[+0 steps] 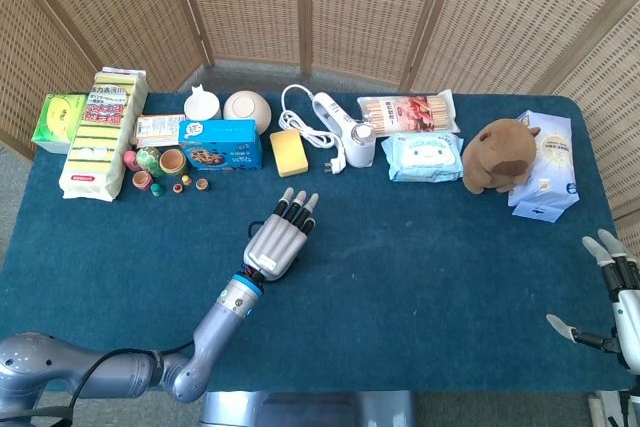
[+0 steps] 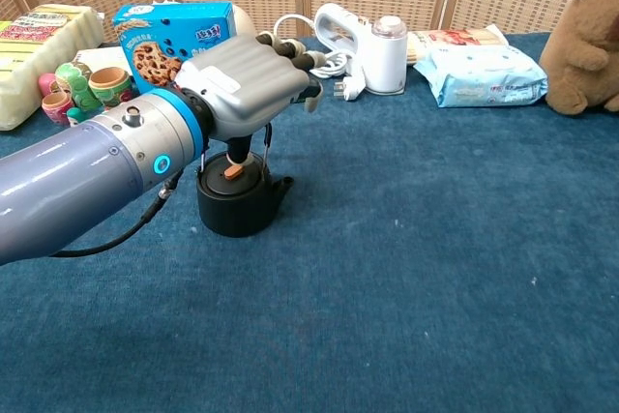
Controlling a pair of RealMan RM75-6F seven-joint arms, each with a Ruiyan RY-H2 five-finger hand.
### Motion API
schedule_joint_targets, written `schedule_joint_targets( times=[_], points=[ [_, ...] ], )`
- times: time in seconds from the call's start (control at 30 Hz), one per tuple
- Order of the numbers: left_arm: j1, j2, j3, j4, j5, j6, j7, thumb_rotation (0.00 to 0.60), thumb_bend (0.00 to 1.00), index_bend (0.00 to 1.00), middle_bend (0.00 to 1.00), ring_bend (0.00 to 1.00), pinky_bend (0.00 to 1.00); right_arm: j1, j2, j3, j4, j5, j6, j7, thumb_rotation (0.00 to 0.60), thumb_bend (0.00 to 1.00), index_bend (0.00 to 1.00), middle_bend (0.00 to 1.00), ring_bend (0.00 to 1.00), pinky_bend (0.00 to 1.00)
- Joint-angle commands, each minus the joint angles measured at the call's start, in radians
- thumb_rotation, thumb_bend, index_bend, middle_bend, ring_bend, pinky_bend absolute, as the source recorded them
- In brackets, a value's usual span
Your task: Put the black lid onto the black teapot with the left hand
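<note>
left hand (image 2: 247,79) hovers flat and released, fingers extended, directly over the black teapot (image 2: 237,198) at centre-left of the frame; the black lid (image 2: 232,171) already sits on it. right hand (image 1: 615,297), lower right, lies well apart.

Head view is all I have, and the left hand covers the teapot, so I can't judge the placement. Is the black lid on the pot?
Observer: Yes. In the chest view the black lid sits in the mouth of the black teapot.
Operator: Is the left hand touching it?
Observer: One dark finger of the left hand reaches down to the lid's orange knob. I cannot tell whether it grips the knob.
Operator: And the handle?
Observer: The wire handle stands upright, rising to just under the palm.
</note>
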Motion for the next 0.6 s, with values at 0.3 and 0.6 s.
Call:
schedule_joint_targets(
  times=[0.3, 0.6],
  points=[
    [-0.002, 0.019, -0.005, -0.035, -0.007, 0.021, -0.006, 0.600, 0.18, 0.25, 0.00, 0.00, 0.07, 0.000, -0.002, -0.001, 0.000, -0.001, -0.001, -0.004, 0.543, 0.03, 0.09, 0.00, 0.00, 0.00],
    [0.038, 0.165, 0.001, -0.222, 0.060, 0.113, -0.009, 0.600, 0.17, 0.01, 0.00, 0.00, 0.07, 0.003, -0.001, 0.000, 0.001, 0.002, -0.005, -0.004, 0.541, 0.03, 0.09, 0.00, 0.00, 0.00]
  ],
)
